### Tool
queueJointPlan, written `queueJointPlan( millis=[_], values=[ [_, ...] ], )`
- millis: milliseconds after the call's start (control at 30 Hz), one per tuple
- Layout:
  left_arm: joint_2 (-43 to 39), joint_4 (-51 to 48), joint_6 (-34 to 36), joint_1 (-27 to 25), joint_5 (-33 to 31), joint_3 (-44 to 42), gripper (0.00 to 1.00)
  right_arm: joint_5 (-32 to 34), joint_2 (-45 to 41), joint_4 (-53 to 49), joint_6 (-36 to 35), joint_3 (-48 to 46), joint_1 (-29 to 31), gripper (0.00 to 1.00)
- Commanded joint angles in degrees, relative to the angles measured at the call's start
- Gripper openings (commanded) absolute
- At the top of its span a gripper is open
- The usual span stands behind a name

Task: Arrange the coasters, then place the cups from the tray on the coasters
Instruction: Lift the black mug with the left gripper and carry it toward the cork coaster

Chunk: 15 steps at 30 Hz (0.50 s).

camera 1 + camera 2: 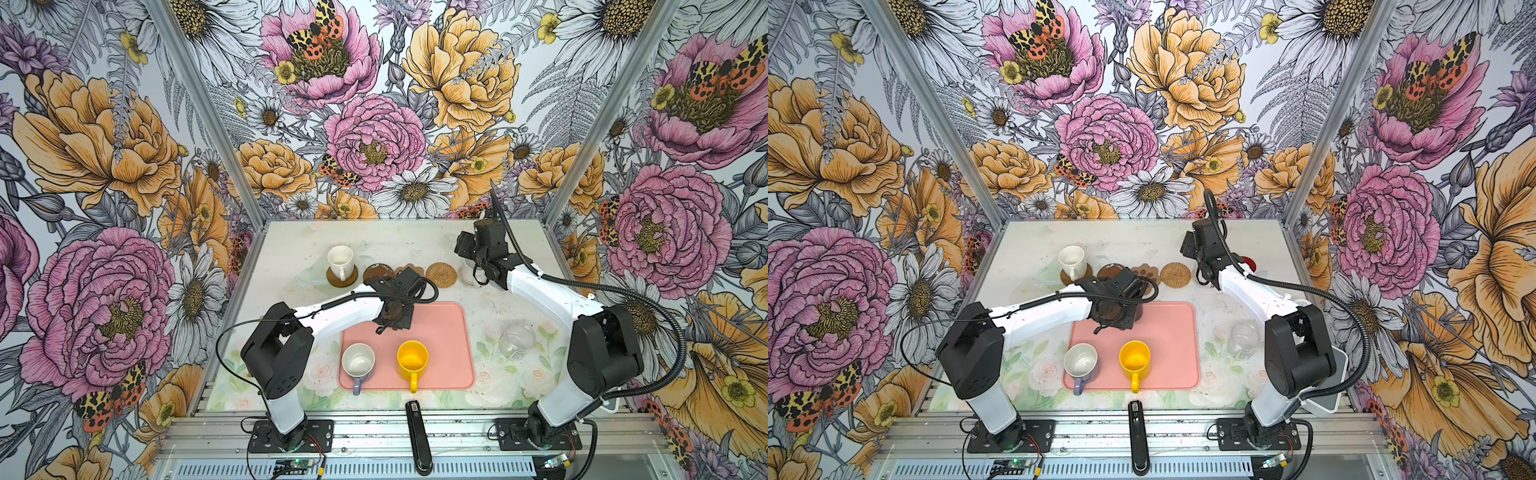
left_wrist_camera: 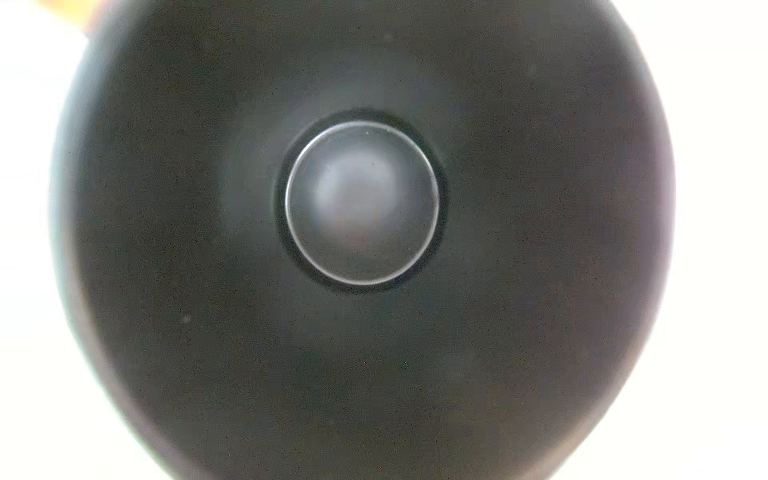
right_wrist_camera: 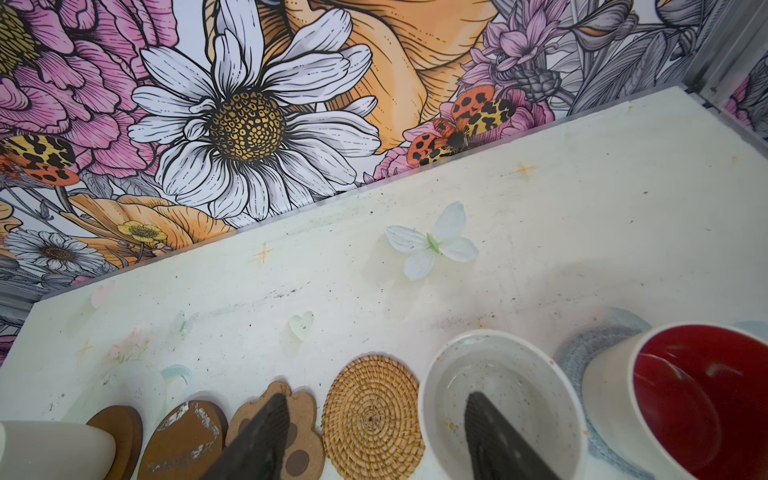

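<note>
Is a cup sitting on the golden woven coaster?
No, the golden coaster lies bare, between the paw coaster and the speckled cup.

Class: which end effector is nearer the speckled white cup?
Right. The right end effector is at the speckled white cup, one finger over its mouth; the left end effector is away over the tray.

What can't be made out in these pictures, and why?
- Left tool fingers: under its wrist in both top views; black mug fills left wrist view.
- Red-lined mug: cut off in right wrist view; mostly behind right arm in top views.
- Whatever lies under speckled mug: covered.
</note>
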Motion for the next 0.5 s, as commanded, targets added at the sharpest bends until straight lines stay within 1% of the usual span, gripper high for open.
queueJointPlan(
  millis=[0, 200, 467],
  values=[
    [-3.3, 2.8, 1.2, 2.5, -4.0, 4.4, 0.0, -0.4, 0.5, 1.1, 0.9, -0.1, -0.4, 0.69],
    [-2.4, 2.9, 3.2, 5.9, -4.0, 8.5, 0.0, -0.8, 0.4, 1.1, 1.1, -0.1, -0.3, 0.69],
    [-0.3, 4.2, 4.9, 11.6, -4.0, 10.7, 0.0, -0.9, 0.1, 1.1, 1.0, -0.1, -0.3, 0.69]
  ],
)
